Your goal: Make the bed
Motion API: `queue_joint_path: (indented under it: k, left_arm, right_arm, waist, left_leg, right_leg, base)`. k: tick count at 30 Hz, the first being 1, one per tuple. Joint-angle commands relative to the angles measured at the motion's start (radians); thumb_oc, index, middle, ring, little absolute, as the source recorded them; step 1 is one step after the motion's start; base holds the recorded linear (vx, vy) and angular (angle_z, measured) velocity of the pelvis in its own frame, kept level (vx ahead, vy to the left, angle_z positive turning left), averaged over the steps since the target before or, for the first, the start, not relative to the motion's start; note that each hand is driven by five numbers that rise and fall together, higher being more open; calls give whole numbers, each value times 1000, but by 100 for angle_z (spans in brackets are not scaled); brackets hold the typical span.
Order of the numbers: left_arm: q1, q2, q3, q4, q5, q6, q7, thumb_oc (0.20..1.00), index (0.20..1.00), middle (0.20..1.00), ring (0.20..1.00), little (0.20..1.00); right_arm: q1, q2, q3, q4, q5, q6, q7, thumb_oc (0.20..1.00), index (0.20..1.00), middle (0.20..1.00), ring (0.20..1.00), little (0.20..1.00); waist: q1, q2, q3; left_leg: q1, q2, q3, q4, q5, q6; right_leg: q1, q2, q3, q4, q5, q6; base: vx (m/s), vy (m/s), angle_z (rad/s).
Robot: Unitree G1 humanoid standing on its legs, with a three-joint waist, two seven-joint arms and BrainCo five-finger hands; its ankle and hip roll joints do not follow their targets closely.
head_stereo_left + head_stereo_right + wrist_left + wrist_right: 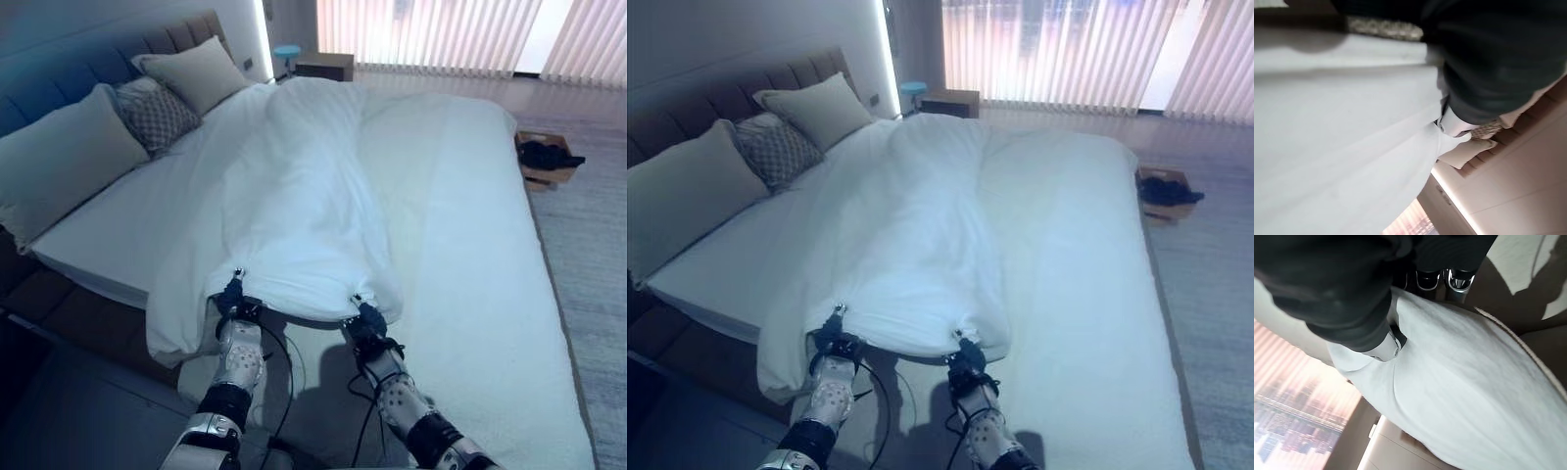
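Observation:
A white duvet (pixel 294 196) lies bunched along the middle of the bed (pixel 470 294), running from the far side toward me. My left hand (pixel 233 295) grips its near left corner, and my right hand (pixel 365 318) grips its near right corner. Both corners are lifted slightly off the mattress. In the left wrist view the thumb (pixel 1454 125) presses into the white cloth (pixel 1342 147). The right wrist view has the thumb (pixel 1386 345) pinching the cloth (pixel 1464 377) too.
Two large pillows (pixel 59 162) (pixel 196 70) and a patterned cushion (pixel 157 116) lean on the headboard at the left. A nightstand (pixel 323 66) stands at the far end. A box with dark items (pixel 547 157) sits on the floor to the right.

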Motion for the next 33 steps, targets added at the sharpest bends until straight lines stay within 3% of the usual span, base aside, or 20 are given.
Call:
queue_joint_path:
  k: [1, 2, 3, 4, 5, 6, 7, 8, 9, 11, 13, 14, 15, 18, 20, 22, 23, 26, 29, 33]
  left_arm:
    - [-54, 100, 56, -39, 4, -100, -16, 200, 200, 200, 200, 200]
    - [-54, 100, 56, -39, 4, -100, -16, 200, 200, 200, 200, 200]
    - [-52, 104, 56, -52, 5, -107, -18, 200, 200, 200, 200, 200]
    - [-57, 114, 49, -54, 14, -103, -17, 200, 200, 200, 200, 200]
    - [-58, 114, 49, -54, 14, -103, -17, 200, 200, 200, 200, 200]
    - [-60, 120, 44, -68, 20, -106, -15, 200, 200, 200, 200, 200]
    - [-58, 126, 41, -73, 27, -99, -16, 200, 200, 200, 200, 200]
    - [-59, 125, 41, -79, 26, -98, -15, 200, 200, 200, 200, 200]
    - [-59, 125, 41, -79, 26, -98, -14, 200, 200, 200, 200, 200]
    - [-53, 129, 47, -98, 30, -97, -16, 200, 200, 200, 200, 200]
    - [-48, 130, 49, -104, 33, -98, -18, 200, 200, 200, 200, 200]
    - [-47, 132, 49, -93, 36, -95, -23, 200, 200, 200, 200, 200]
    - [-48, 130, 47, -74, 35, -96, -30, 200, 200, 200, 200, 200]
    - [-55, 114, 38, -64, 35, -90, -24, 200, 200, 200, 200, 200]
    - [-54, 113, 39, -64, 40, -87, -20, 200, 200, 200, 200, 200]
    - [-34, 114, 49, -82, 34, -83, -34, 200, 200, 200, 200, 200]
    - [-34, 114, 49, -82, 33, -83, -35, 200, 200, 200, 200, 200]
    - [-28, 106, 59, -84, 23, -85, -33, 200, 200, 200, 200, 200]
    - [-24, 114, 59, -47, 11, -66, -48, 200, 200, 200, 200, 200]
    - [-25, 126, 45, -51, 17, -56, -53, 200, 200, 200, 200, 200]
  right_arm:
    - [34, -20, -62, -33, 0, -31, 2, 200, 200, 200, 200, 200]
    - [33, -19, -62, -33, 0, -31, 2, 200, 200, 200, 200, 200]
    - [33, -15, -59, -41, -7, -26, 0, 200, 200, 200, 200, 200]
    - [25, 9, -46, -31, -15, -26, 2, 200, 200, 200, 200, 200]
    - [24, 9, -47, -31, -15, -26, 2, 200, 200, 200, 200, 200]
    - [22, 22, -46, -27, -7, -28, 7, 200, 200, 200, 200, 200]
    - [13, 31, -32, -18, -6, -32, 12, 200, 200, 200, 200, 200]
    - [2, 38, -26, -16, 0, -34, 16, 200, 200, 200, 200, 200]
    - [1, 38, -27, -16, 0, -34, 16, 200, 200, 200, 200, 200]
    - [-5, 51, -7, -14, 12, -32, 24, 200, 200, 200, 200, 200]
    - [-9, 53, 6, -7, 19, -39, 30, 200, 200, 200, 200, 200]
    - [-10, 47, 17, -9, 20, -40, 34, 200, 200, 200, 200, 200]
    - [-15, 36, 37, -10, 22, -42, 37, 200, 200, 200, 200, 200]
    - [-17, 26, 61, -26, 19, -41, 29, 200, 200, 200, 200, 200]
    - [-18, 26, 61, -29, 16, -41, 24, 200, 200, 200, 200, 200]
    - [-18, 22, 66, -27, 4, -30, 34, 200, 200, 200, 200, 200]
    - [-19, 21, 65, -27, 4, -29, 34, 200, 200, 200, 200, 200]
    - [-28, 13, 73, -7, -6, -16, 34, 200, 200, 200, 200, 200]
    - [-27, 13, 65, 6, 15, -18, 33, 200, 200, 200, 200, 200]
    - [6, -13, 49, -6, 23, -25, 41, 200, 200, 200, 200, 200]
  waist:
    - [12, -22, -75]
    - [16, -24, -75]
    - [20, -25, -70]
    - [41, -15, -57]
    - [40, -15, -59]
    - [51, -7, -55]
    - [45, 5, -55]
    - [39, 4, -51]
    - [40, 5, -51]
    - [53, -9, -54]
    - [59, -28, -52]
    - [55, -42, -50]
    - [50, -53, -48]
    - [47, -48, -54]
    - [50, -44, -57]
    - [67, -37, -47]
    - [67, -36, -46]
    - [92, -21, -20]
    - [99, -25, -29]
    - [104, -26, -42]
  left_leg:
    - [42, -29, 94, -24, -3, 9]
    - [41, -31, 98, -21, -5, 11]
    - [51, -35, 145, -29, -16, 19]
    - [75, -35, 223, -58, -21, 34]
    - [73, -36, 222, -60, -18, 34]
    - [80, -39, 252, -78, -14, 37]
    - [104, -56, 289, -113, -6, 38]
    - [118, -69, 300, -128, 5, 37]
    - [117, -69, 300, -131, 8, 37]
    - [137, -100, 333, -155, 17, 29]
    - [136, -125, 340, -140, 16, 23]
    - [130, -144, 332, -117, 11, 22]
    - [122, -165, 321, -92, 4, 25]
    - [122, -175, 311, -68, -5, 27]
    - [132, -176, 315, -56, -17, 27]
    - [101, -185, 295, 79, -8, 7]
    - [98, -184, 295, 86, -11, 6]
    - [50, -201, 202, 174, 12, -17]
    - [50, -157, 184, 119, -27, 15]
    - [74, -112, 87, 40, 0, 21]
  right_leg:
    - [0, -342, -48, -5, 54, 189]
    - [-1, -344, -43, -7, 55, 191]
    - [-21, -364, -67, 1, 92, 198]
    - [-67, -411, -212, 60, 132, 185]
    - [-69, -412, -213, 58, 136, 185]
    - [-73, -450, -347, 98, 144, 174]
    - [-74, -429, -439, 178, 97, 168]
    - [-83, -375, -449, 204, 62, 165]
    - [-85, -374, -449, 203, 64, 164]
    - [-64, -307, -532, 173, 21, 161]
    - [-46, -231, -510, 110, -9, 148]
    - [-39, -185, -449, 70, -19, 129]
    - [-29, -135, -353, 9, -11, 90]
    - [9, -123, -321, -41, 5, 67]
    - [34, -129, -338, -67, 7, 68]
    - [56, -135, -336, -75, 9, 60]
    - [55, -134, -336, -75, 9, 60]
    - [44, -139, -308, -42, 2, 58]
    - [48, -156, -294, -41, -6, 69]
    - [60, -168, -290, -39, -24, 76]
  base:
    - [88, 393, -65]
    - [97, 559, -62]
    - [19, 517, -52]
    - [12, 511, -66]
    - [-8, 530, -77]
    - [15, 494, -78]
    - [28, 624, -68]
    - [28, 433, -53]
    - [15, 241, -13]
    - [22, 222, 0]
    - [21, 133, -3]
    - [33, 104, -13]
    - [27, 74, 1]
    - [24, 38, 39]
    - [38, -33, 25]
    - [18, -53, 21]
    - [-34, -14, 8]
    - [-46, 30, -15]
    - [29, 40, -22]
    - [58, 95, 4]
